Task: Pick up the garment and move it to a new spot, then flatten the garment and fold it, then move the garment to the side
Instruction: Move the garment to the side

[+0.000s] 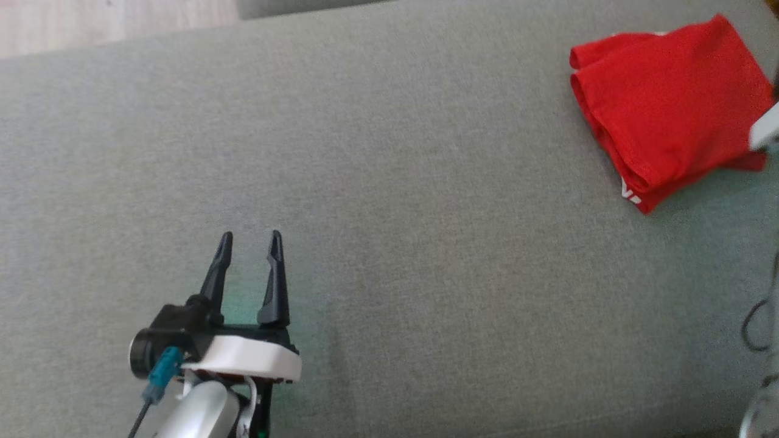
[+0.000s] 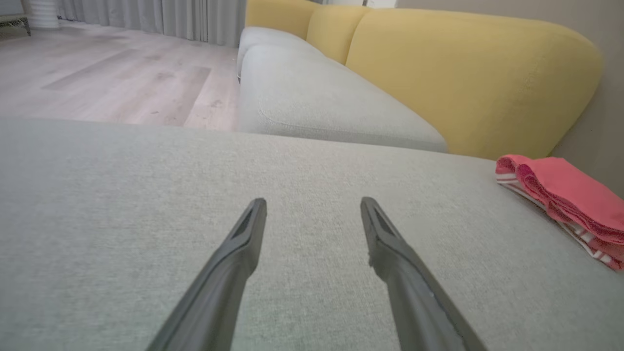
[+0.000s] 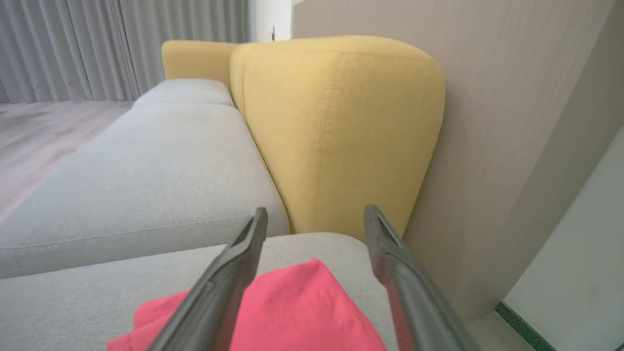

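The garment [image 1: 669,103] is red and folded into a compact stack at the far right of the grey cushion [image 1: 389,213]. In the left wrist view the garment [image 2: 570,200] lies off to the right, its striped hem showing. My left gripper [image 1: 251,250] hovers open over bare cushion at the lower left, far from the garment, nothing between its fingers [image 2: 243,243]. In the right wrist view my right gripper [image 3: 316,219] stands open just above the garment [image 3: 302,312], which lies loose beneath the spread fingers. A pale part of the right arm [image 1: 765,129] overlaps the garment's right edge.
Yellow backrest cushions [image 3: 336,131] rise just beyond the garment, with a beige wall [image 3: 512,122] to their right. A second grey seat [image 2: 312,97] continues past this one. Wooden floor [image 2: 107,83] and grey curtains [image 3: 73,48] lie beyond. Dark cables [image 1: 758,322] hang at the right edge.
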### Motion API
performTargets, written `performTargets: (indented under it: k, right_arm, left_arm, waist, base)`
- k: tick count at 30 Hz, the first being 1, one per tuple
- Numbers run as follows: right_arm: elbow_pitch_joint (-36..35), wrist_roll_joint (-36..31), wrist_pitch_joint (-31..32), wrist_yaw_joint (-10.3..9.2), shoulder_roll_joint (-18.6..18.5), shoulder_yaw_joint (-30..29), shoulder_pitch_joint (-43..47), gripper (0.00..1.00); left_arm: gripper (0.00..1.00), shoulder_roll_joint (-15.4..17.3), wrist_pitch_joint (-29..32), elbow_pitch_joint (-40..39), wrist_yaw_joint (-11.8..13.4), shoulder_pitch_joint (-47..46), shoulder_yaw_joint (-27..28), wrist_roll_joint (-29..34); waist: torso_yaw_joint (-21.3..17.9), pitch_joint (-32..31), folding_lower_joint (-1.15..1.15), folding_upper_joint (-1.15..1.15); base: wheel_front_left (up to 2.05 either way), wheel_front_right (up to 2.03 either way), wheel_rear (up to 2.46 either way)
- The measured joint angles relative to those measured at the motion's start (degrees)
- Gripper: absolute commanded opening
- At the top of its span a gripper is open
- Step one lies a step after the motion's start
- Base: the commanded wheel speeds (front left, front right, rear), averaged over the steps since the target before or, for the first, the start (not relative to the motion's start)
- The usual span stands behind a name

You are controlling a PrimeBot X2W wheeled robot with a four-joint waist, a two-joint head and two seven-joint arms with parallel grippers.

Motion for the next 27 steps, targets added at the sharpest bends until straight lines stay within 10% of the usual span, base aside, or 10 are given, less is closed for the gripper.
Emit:
performTargets:
  k: [13,27]
  right_arm:
    - [-16.02,4.02,-4.57,0.0,8.88,8.11,22.8,1.0]
    - [-27.14,11.17,-5.94,0.0,10.39,16.9,43.06,1.0]
  left_arm:
    - [1.0,-0.4,-0.99,1.77,1.08,7.22,4.72,-1.83]
    - [1.0,-0.97,-1.0,3.5,-0.09,11.74,5.75,-2.52]
  waist:
    - [6.12,-9.02,-0.01,0.0]
    - [12.15,-14.38,-0.01,0.0]
  base:
    - [0.0,0.0,0.0]
    - [0.0,0.0,0.0]
